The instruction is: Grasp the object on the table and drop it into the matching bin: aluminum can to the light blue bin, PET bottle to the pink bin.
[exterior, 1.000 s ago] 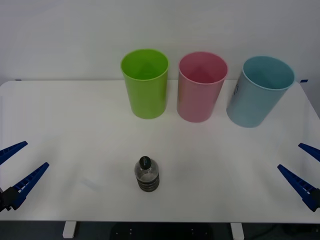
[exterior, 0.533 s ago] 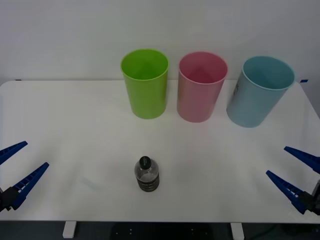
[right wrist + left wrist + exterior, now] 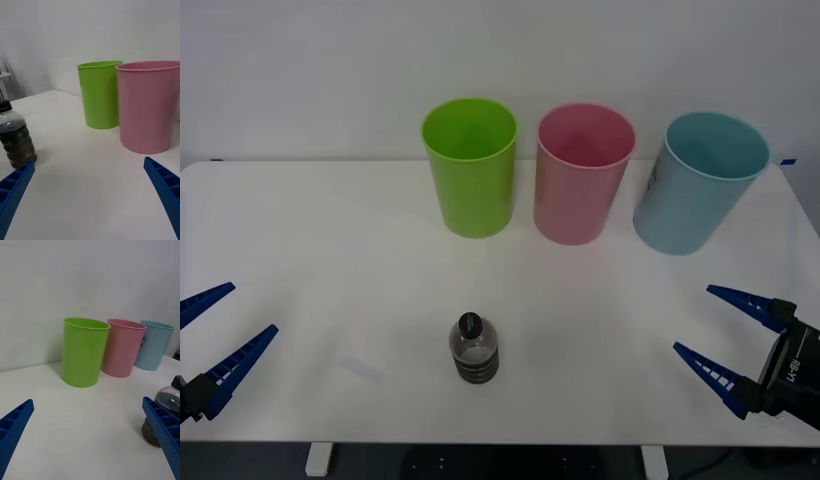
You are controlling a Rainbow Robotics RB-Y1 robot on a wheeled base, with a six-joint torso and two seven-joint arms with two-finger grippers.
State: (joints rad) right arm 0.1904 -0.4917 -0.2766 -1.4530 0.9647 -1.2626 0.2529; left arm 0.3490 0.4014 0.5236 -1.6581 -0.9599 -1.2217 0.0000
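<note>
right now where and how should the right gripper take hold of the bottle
Probably around the PET bottle body, below the black cap, coming in level from the robot's right. It stands upright with bare table on that side, and the right gripper is open, facing it.

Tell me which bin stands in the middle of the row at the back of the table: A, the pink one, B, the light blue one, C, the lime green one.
A: in the front view the pink bin stands between the lime green bin on its left and the light blue bin on its right.
</note>
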